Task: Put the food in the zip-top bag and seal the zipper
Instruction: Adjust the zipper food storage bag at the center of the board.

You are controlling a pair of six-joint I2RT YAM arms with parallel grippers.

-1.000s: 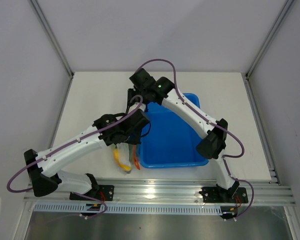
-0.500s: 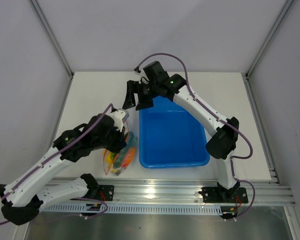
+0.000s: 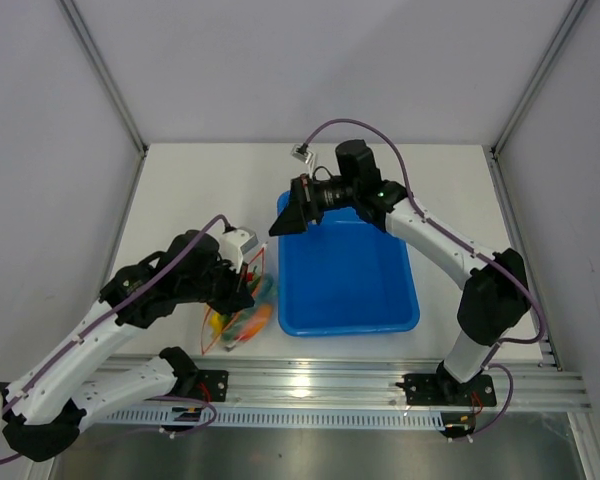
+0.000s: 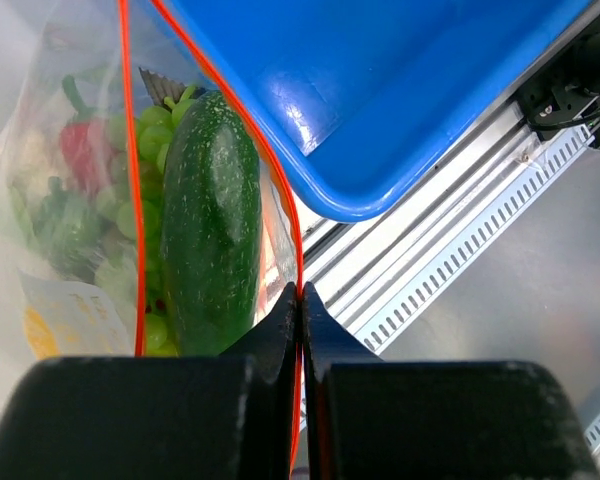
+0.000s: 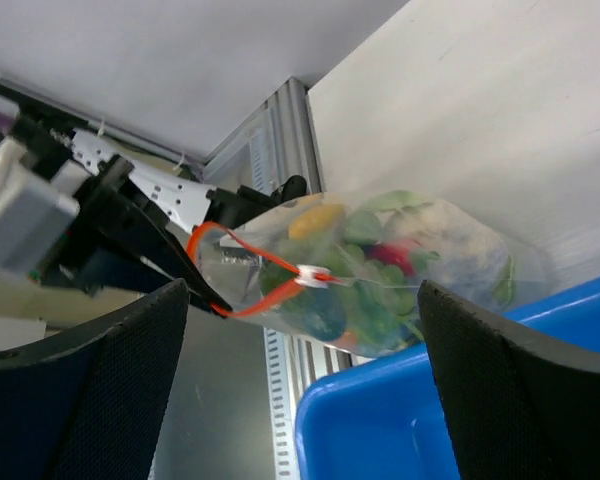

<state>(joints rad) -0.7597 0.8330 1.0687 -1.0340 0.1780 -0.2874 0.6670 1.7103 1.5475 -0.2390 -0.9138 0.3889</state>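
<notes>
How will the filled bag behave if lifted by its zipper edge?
Likely floppy: the zip-top bag is thin clear film, pinched at the zipper by the left gripper. Probably sags bottom-heavy; the long green vegetable and grapes fill it.

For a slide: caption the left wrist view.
Left gripper pinches the zipper of the zip-top bag, green vegetable and grapes inside, blue tub alongside.

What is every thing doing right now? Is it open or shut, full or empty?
zip-top bag: filled, pinched at its mouth edge.
zipper: not fully sealed; its two strips gape apart.
food: inside the bag.
blue tub: upright, no food showing in it.
left gripper: shut on the zipper.
right gripper: open, holding nothing.
</notes>
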